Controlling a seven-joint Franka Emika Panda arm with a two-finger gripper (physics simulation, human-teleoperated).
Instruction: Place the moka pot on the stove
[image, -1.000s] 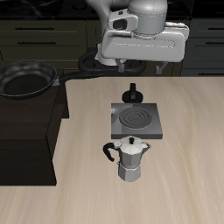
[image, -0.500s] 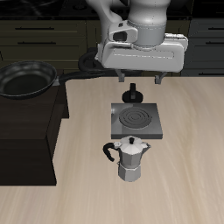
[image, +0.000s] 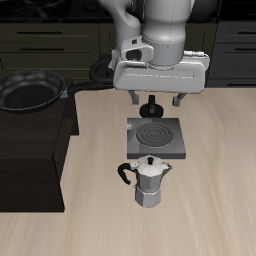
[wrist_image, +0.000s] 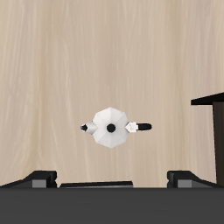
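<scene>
The silver moka pot (image: 150, 182) stands upright on the wooden table, near the front edge, its black handle pointing sideways. Just behind it lies the grey stove (image: 170, 148) with its dark spiral coil, nothing on it. My gripper (image: 156, 98) hangs open above the stove's back edge, well clear of the pot, with nothing between its fingers. In the wrist view the moka pot (wrist_image: 110, 128) is seen from above, out beyond the open gripper (wrist_image: 115, 180); the stove's edge shows at the bottom.
A small black knob-like object (image: 152, 105) stands just behind the stove, below the gripper. A black frying pan (image: 28, 92) rests on a dark cabinet (image: 35, 150) beside the table; the cabinet's edge (wrist_image: 210, 131) also shows in the wrist view.
The gripper has come down and forward, from behind the stove toward its back edge, staying open. Pot and stove have not moved.
</scene>
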